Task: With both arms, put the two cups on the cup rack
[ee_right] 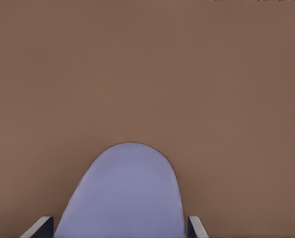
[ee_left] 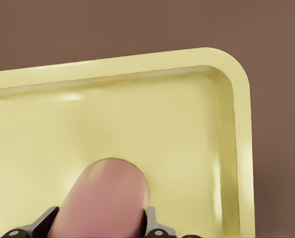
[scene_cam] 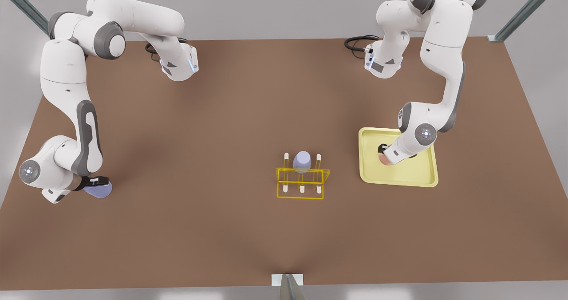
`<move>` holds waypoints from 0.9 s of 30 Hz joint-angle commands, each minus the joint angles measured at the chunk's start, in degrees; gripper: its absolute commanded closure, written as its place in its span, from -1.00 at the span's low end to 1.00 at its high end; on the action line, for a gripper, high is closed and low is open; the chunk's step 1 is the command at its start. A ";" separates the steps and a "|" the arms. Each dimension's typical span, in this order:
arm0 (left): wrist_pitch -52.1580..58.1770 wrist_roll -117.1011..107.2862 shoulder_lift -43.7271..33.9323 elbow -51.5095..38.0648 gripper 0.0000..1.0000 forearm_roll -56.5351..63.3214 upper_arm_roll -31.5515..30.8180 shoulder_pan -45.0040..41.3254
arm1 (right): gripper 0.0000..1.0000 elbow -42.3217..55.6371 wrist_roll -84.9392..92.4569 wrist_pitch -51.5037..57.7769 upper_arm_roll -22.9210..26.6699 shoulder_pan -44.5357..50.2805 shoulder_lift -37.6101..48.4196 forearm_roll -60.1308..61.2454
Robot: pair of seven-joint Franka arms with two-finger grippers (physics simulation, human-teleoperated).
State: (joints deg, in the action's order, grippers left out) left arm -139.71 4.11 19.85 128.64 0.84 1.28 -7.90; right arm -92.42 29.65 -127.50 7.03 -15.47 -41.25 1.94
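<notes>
— What is in the tray (scene_cam: 421, 180)?
— The pink cup (ee_left: 105, 198), grasped by the left gripper (scene_cam: 387, 154); the arm hides most of it.
— And the rack (scene_cam: 301, 183)?
— One lavender tumbler (scene_cam: 301, 161). The right gripper (scene_cam: 94, 183) clamps the lavender cup (ee_right: 125, 196) above the table (scene_cam: 222, 136), far from the rack.

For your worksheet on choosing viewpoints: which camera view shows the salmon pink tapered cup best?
The left wrist view: the salmon pink tapered cup looms large between the left gripper jaws, over the pale yellow square tray. The front view shows a sliver under the arm; the right wrist view shows another cup.

Salmon cup (ee_left: 105, 198) — base cropped
</notes>
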 commanded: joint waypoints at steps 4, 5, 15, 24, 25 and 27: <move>4.45 -0.33 -2.27 -0.14 -0.72 -0.05 0.30 0.08 | -0.70 0.14 2.43 -0.03 0.00 -0.18 0.12 0.08; 5.06 -1.39 -2.36 -0.23 -0.72 -0.05 0.30 0.17 | -0.66 0.23 2.52 0.14 0.00 -0.18 0.12 0.08; 34.94 -8.42 0.28 -25.89 -0.72 -0.23 -1.37 -1.24 | -0.64 3.66 2.34 6.82 -2.89 1.75 1.87 0.43; 39.17 -21.87 18.03 -58.41 -0.72 -6.11 -6.38 -5.72 | -0.65 4.36 1.73 11.31 -14.23 1.75 4.51 1.13; 39.08 -22.30 20.23 -62.63 -0.72 -6.38 -6.38 -5.81 | -0.65 4.45 1.73 11.31 -15.81 1.67 4.42 1.05; 38.90 -24.76 22.08 -65.89 -0.72 -7.08 -6.38 -6.95 | -0.65 4.97 1.90 11.40 -18.28 1.67 4.51 1.05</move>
State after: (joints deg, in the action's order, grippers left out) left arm -103.26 -6.63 41.11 64.37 -4.84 -5.07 -14.63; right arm -87.53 31.50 -117.67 -10.56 -13.75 -36.83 2.97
